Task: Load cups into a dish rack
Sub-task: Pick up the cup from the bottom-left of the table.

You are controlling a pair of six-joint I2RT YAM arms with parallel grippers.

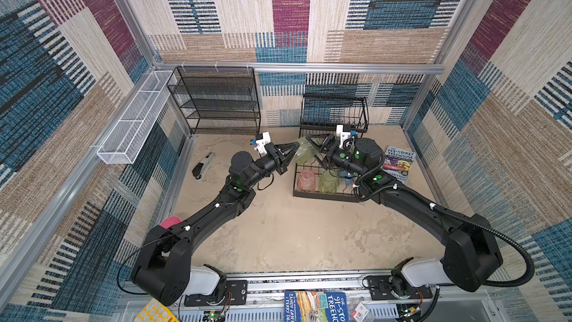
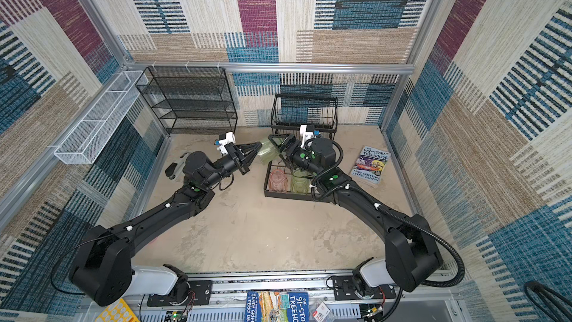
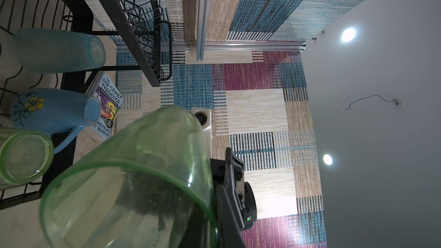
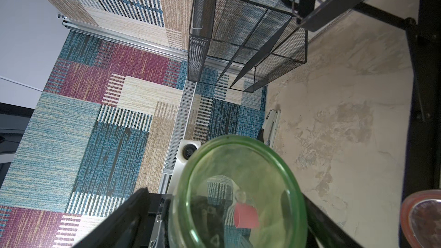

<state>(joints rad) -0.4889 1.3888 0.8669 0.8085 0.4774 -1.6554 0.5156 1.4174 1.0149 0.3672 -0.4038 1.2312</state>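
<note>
Left jaws pinch green cup point(image 1: 305, 153) rim; right jaws straddle its base, wide apart. Looks like handover: you next close right, then release left.

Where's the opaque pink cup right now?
In a top view the opaque pink cup sits at the left edge of the table, partly hidden behind the left arm, well apart from the dish rack.

A translucent green tumbler point(image 1: 303, 153) is being held tilted above the lower tray of the black dish rack point(image 1: 318, 196). A peach-pink tumbler point(image 1: 305, 180) and a second green tumbler point(image 1: 328, 181) are being supported inverted at its near edge.
</note>
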